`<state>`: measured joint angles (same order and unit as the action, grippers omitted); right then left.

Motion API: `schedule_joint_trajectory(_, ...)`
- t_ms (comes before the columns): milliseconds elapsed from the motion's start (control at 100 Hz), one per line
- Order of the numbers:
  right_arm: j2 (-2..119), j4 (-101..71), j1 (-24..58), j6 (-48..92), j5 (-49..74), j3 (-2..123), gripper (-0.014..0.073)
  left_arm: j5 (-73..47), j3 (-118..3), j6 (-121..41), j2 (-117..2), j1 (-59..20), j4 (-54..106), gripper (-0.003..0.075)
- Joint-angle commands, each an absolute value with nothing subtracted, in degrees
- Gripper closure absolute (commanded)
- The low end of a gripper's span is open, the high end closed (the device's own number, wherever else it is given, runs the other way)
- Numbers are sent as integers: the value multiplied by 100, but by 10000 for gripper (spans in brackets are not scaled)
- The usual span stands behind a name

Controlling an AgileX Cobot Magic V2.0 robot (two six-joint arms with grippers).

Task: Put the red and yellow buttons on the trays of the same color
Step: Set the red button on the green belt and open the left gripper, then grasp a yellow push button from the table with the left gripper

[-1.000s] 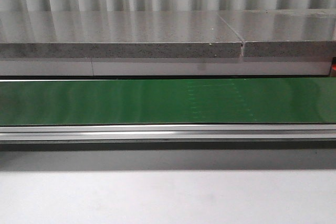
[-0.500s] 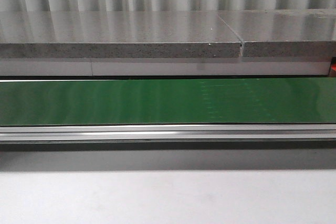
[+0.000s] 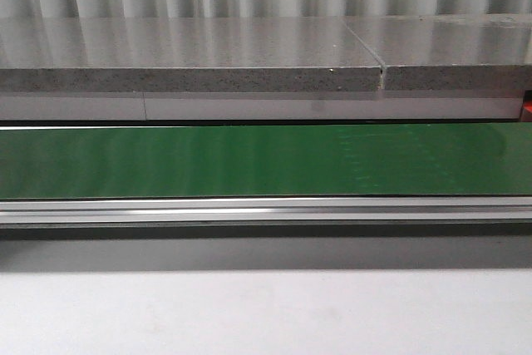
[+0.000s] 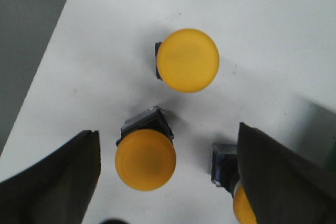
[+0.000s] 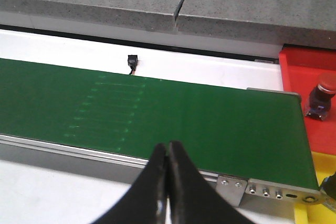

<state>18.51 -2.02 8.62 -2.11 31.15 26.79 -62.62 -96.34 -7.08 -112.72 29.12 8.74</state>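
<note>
Three yellow buttons stand on the white table in the left wrist view. My left gripper [image 4: 167,132] is open above them, its dark fingers [image 4: 50,182] either side of the nearest yellow button [image 4: 145,159] without touching it. A second yellow button [image 4: 187,60] lies farther off, and a third [image 4: 242,209] is half hidden behind the other finger. My right gripper [image 5: 167,146] is shut on nothing, hanging by the near rail of the green belt [image 5: 157,114]. A red button [image 5: 320,94] stands on the red tray [image 5: 299,69]. The yellow tray [image 5: 317,167] shows beside it.
The green conveyor belt [image 3: 249,160] runs across the front view with a metal rail [image 3: 266,209] along its near side and a grey stone slab [image 3: 191,56] behind it. White table [image 3: 266,313] lies in front. Neither arm shows in the front view.
Faint marks on the green belt have drifted to the right, so the belt is running. Nothing else differs in the front view.
</note>
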Motion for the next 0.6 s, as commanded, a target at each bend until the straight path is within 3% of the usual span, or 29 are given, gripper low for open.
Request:
schedule_joint_trajectory(0,1886,-147,851,-157,2696,2815,660,-6002,-9973,-710,-11100,2890,997,194)
schedule_joint_trajectory(590,1886,-147,851,-157,2696,2815,660,-5482,-10198,-815,-11861,2775,1331,194)
